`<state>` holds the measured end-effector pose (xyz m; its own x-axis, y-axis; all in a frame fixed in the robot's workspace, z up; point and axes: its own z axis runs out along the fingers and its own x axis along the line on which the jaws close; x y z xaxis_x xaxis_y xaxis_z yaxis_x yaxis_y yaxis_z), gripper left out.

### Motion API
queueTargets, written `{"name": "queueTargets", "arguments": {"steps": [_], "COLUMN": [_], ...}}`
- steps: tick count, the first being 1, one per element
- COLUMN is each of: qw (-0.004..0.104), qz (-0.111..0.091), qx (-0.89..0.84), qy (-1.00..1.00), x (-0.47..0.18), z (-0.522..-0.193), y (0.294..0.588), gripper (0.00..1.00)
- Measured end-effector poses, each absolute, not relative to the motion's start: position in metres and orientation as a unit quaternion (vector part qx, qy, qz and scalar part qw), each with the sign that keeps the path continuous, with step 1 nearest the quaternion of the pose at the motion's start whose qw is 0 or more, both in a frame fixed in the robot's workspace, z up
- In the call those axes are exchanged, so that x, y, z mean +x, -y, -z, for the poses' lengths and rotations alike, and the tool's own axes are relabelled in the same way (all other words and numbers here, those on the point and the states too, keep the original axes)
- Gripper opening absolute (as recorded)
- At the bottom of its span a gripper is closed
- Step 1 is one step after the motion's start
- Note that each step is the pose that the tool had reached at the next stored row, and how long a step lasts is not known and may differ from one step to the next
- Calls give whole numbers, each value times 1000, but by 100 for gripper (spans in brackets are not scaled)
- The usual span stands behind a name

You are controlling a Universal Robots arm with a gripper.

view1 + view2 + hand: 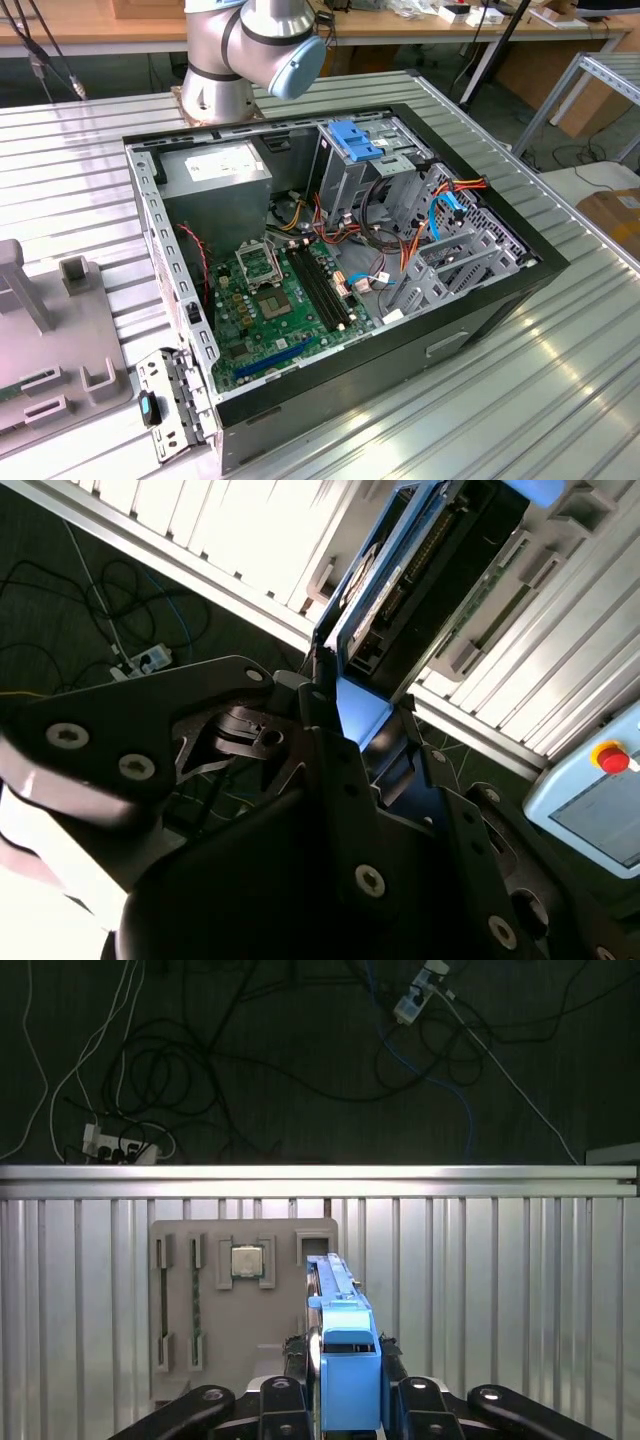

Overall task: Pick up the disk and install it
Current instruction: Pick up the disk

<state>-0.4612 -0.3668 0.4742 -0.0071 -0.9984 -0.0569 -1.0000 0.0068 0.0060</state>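
Disk (345,1360) clamped edge-on between the fingers (335,770), by the grey holder (200,1300).

The holder is seen at the exterior view's left on the surface (560,400), the open case (470,325) to its right. In both wrist views the fingers are closed narrowly on the disk's blue carrier; whether it is lifted clear of the holder cannot be told. The disk is judged stiff, fairly heavy and shock-sensitive; the carrier's plastic sides are thought the surest hold, the bare metal being slippery.
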Motion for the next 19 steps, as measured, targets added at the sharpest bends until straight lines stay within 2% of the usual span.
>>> {"name": "queueTargets", "arguments": {"steps": [15,19], "qw": [18,18], "qz": [-22,-22], "qx": [-704,-704], "qy": [-709,-709], "x": [-461,-461], "z": [-475,-486], "y": [367,367], "gripper": [37,37]}}
